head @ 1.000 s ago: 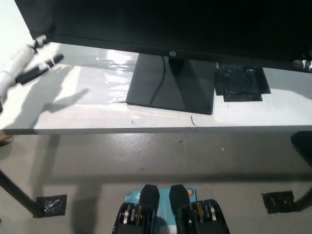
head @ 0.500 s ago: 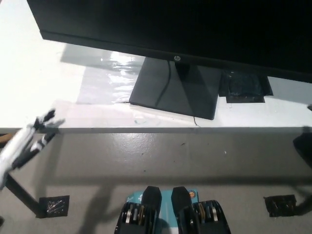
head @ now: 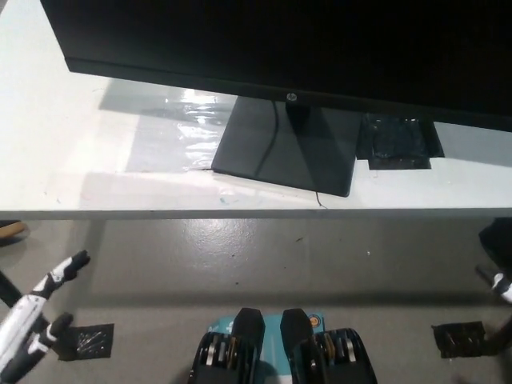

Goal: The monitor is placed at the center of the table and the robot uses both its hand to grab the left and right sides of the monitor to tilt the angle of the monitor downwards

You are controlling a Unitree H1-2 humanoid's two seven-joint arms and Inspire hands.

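The black monitor (head: 280,40) stands on the white table (head: 56,168), its screen filling the top of the head view and its dark square base (head: 284,148) near the table's front edge. My white left hand (head: 36,316) is at the lower left, in front of the table's front edge and well away from the monitor, fingers (head: 68,268) apart and holding nothing. Only a sliver of my black right hand (head: 498,280) shows at the right border, also in front of the table's edge and away from the monitor.
A black patch (head: 398,142) lies on the table right of the base. A glossy film (head: 180,128) covers the table left of it. Black tape marks (head: 88,342) sit on the grey floor, and a table leg (head: 8,288) stands near my left hand.
My left hand has drawn back from beside the monitor's left edge to in front of the table at the lower left. The right hand has drawn back from the monitor's right edge too.
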